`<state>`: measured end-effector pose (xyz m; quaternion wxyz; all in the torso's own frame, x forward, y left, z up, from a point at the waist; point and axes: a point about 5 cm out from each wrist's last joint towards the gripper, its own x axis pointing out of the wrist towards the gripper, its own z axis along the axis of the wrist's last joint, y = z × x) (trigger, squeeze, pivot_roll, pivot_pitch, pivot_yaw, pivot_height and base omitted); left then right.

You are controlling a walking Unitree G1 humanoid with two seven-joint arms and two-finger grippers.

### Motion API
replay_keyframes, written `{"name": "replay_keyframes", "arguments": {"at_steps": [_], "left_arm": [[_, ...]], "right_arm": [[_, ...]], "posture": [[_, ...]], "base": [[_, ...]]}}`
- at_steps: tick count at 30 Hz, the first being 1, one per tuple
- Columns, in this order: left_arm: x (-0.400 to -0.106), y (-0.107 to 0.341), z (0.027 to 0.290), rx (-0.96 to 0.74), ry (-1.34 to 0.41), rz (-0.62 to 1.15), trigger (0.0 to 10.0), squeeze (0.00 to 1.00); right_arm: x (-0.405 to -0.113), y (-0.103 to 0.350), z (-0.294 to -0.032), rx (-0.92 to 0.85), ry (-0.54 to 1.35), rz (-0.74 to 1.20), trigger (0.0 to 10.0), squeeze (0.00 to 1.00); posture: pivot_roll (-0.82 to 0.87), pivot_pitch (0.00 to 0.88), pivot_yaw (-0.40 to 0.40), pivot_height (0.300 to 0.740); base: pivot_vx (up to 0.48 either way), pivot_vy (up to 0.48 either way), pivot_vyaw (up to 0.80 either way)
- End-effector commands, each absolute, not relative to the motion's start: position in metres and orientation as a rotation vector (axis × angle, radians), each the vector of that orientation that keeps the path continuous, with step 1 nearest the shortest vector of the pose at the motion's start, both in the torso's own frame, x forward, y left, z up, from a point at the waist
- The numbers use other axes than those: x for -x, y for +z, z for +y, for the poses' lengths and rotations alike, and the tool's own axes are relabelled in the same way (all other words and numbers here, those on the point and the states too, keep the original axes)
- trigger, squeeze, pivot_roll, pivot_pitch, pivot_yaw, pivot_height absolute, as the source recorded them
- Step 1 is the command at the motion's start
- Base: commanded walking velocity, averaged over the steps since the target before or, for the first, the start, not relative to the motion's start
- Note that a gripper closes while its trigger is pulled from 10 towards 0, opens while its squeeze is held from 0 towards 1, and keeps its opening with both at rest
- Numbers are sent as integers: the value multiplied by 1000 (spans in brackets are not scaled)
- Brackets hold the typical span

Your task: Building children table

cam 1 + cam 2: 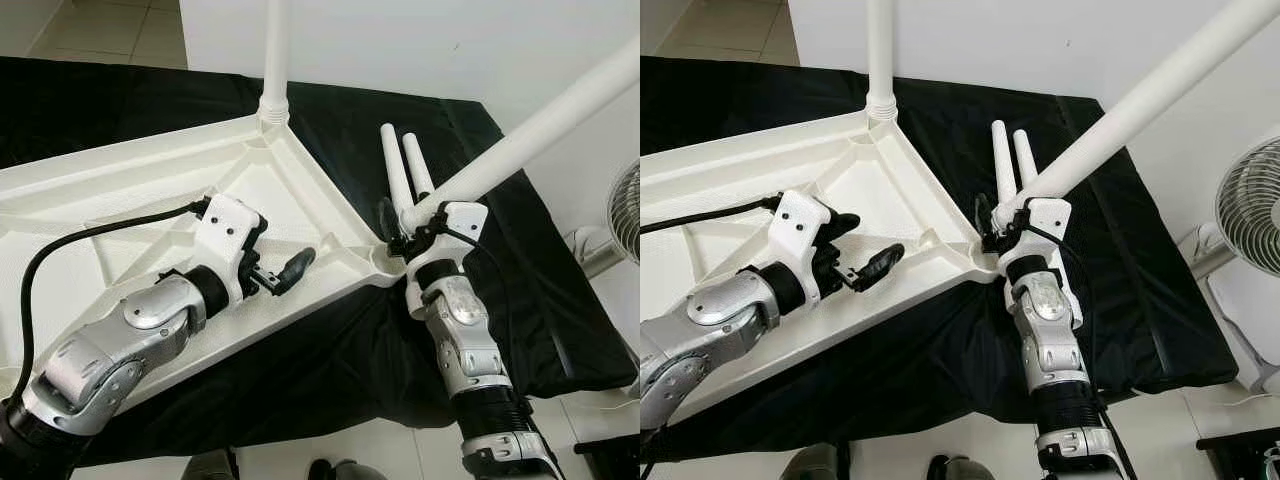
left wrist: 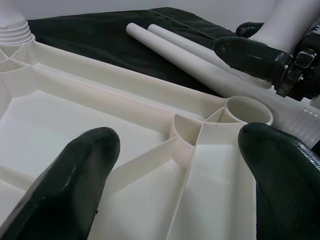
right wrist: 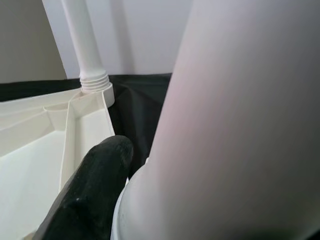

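A white plastic tabletop (image 1: 120, 190) lies upside down on a black cloth. One white leg (image 1: 274, 60) stands upright in its far corner. My right gripper (image 1: 400, 225) is shut on a second white leg (image 1: 540, 125), which slants up to the right. That leg's lower end sits just above the near right corner socket (image 2: 247, 110). In the right wrist view, one black finger (image 3: 95, 190) presses against this leg (image 3: 235, 125). My left gripper (image 1: 275, 255) hovers open over the tabletop's ribbed underside, nothing between its fingers (image 2: 75, 185). Two loose legs (image 1: 402, 165) lie side by side on the cloth.
The black cloth (image 1: 560, 290) covers a low surface that ends near my feet and at the right. A white fan (image 1: 1250, 215) stands on the floor to the right. A white wall (image 1: 420, 40) runs behind the cloth.
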<state>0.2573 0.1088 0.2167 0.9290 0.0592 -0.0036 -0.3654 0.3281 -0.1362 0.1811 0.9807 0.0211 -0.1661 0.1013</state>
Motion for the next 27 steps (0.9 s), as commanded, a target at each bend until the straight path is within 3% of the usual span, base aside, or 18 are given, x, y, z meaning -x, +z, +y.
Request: {"name": "replay_keyframes", "arguments": {"at_steps": [1,2,3,9,10,11,16,18,27], "left_arm": [[-249,217,99,-133,-988,-9,10000,0],[-249,217,99,-133,-988,-9,10000,0],[-253,224,96,-107,-1020,-33,10000,1000],[-263,240,88,-91,-1030,-96,10000,1000],[-267,243,84,-102,-1033,-109,10000,122],[-269,246,78,-109,-1050,-128,10000,0],[-272,256,62,-78,-1111,-177,10000,0],[-269,274,47,21,-1238,-225,10000,0],[-271,291,30,73,-1405,-245,10000,0]], "right_arm": [[-329,184,-138,-17,216,-334,10000,0],[-329,184,-138,-17,216,-334,10000,0],[-331,183,-137,32,265,-298,10000,0],[-334,182,-133,127,357,-217,10000,0],[-334,181,-132,144,392,-199,10000,0],[-334,182,-132,143,435,-190,10000,0],[-329,185,-131,171,530,-211,10000,0],[-321,183,-135,177,668,-171,10000,0],[-302,179,-143,240,917,-56,10000,0]], "posture": [[88,182,-109,740],[88,182,-109,740],[98,180,-113,740],[102,173,-113,740],[104,170,-115,740],[104,168,-117,740],[101,161,-118,740],[100,152,-122,740],[88,133,-112,740]], "base": [[0,0,0],[0,0,0],[0,0,0],[0,0,0],[0,0,0],[0,0,0],[0,0,0],[0,0,0],[0,0,0]]}}
